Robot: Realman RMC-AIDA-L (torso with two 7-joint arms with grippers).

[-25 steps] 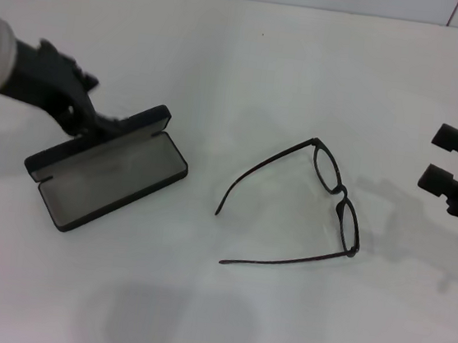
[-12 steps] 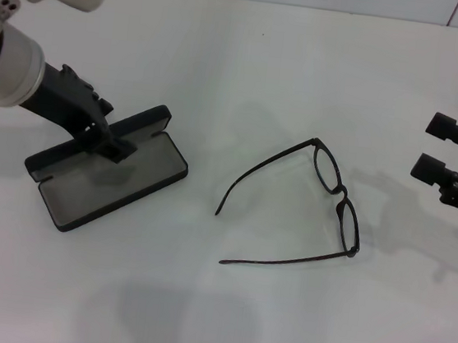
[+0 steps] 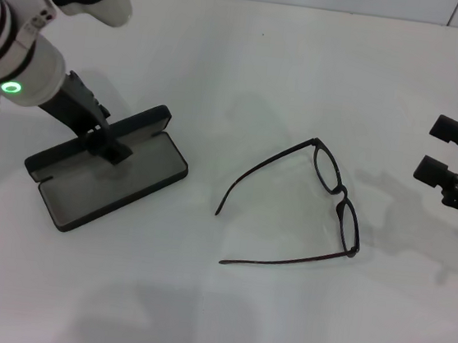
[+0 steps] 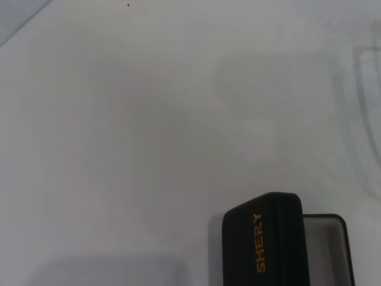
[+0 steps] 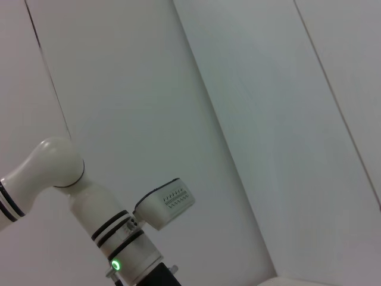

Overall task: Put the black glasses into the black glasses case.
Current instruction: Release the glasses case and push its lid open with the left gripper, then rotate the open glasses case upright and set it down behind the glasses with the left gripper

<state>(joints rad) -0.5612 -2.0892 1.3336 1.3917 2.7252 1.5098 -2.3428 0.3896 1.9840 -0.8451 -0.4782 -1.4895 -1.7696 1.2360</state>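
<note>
The black glasses case (image 3: 126,178) lies open on the white table at the left, grey lining up, its lid (image 3: 93,144) tilted back. In the left wrist view the lid (image 4: 262,244) shows its orange lettering. My left gripper (image 3: 109,148) sits at the lid's edge, reaching over the hinge side. The black glasses (image 3: 340,192) lie unfolded right of centre, temple arms pointing toward the case. My right gripper (image 3: 437,150) hovers open at the far right, apart from the glasses.
White tabletop (image 3: 249,66) meets a tiled wall at the back. The right wrist view shows only the wall and my white left arm (image 5: 101,232).
My left arm has swung downward and in over the case, its wrist now steeper. The case and glasses have not moved. The right gripper shifted slightly.
</note>
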